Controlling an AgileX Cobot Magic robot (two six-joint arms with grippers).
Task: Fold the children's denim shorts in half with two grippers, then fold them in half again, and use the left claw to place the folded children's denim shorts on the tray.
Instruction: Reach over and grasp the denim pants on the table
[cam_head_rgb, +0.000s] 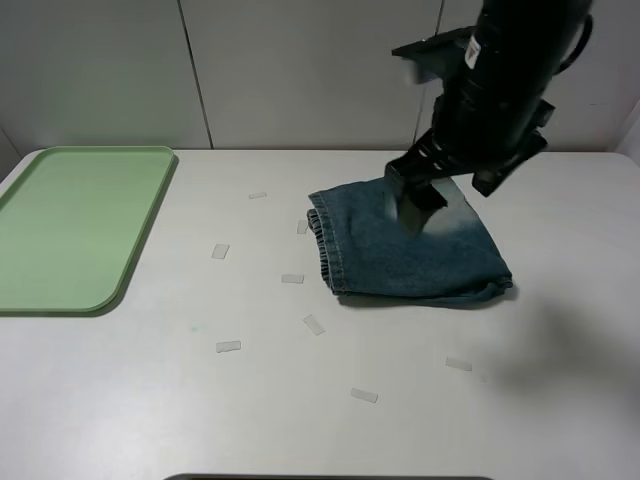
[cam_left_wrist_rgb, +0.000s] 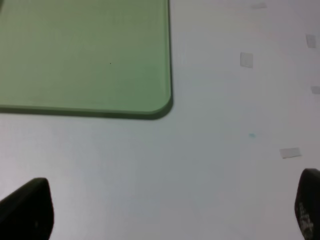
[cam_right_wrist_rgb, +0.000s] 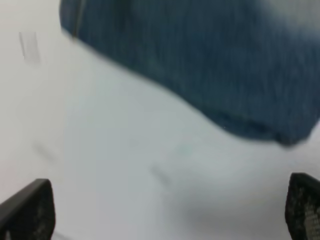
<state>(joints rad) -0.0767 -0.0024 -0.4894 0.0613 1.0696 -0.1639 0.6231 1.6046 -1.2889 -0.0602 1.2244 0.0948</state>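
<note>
The children's denim shorts lie folded on the white table, right of centre, with the gathered waistband facing left. My right gripper hangs over their back part, raised above the cloth. In the right wrist view its black fingertips stand wide apart and empty, the gripper open, with the shorts blurred beyond them. The pale green tray sits empty at the far left. My left gripper is open over bare table near a corner of the tray; the exterior view does not show that arm.
Several small clear tape strips are scattered on the table between the tray and the shorts and in front of them. A grey panelled wall runs behind the table. The table's front edge is near the bottom of the high view.
</note>
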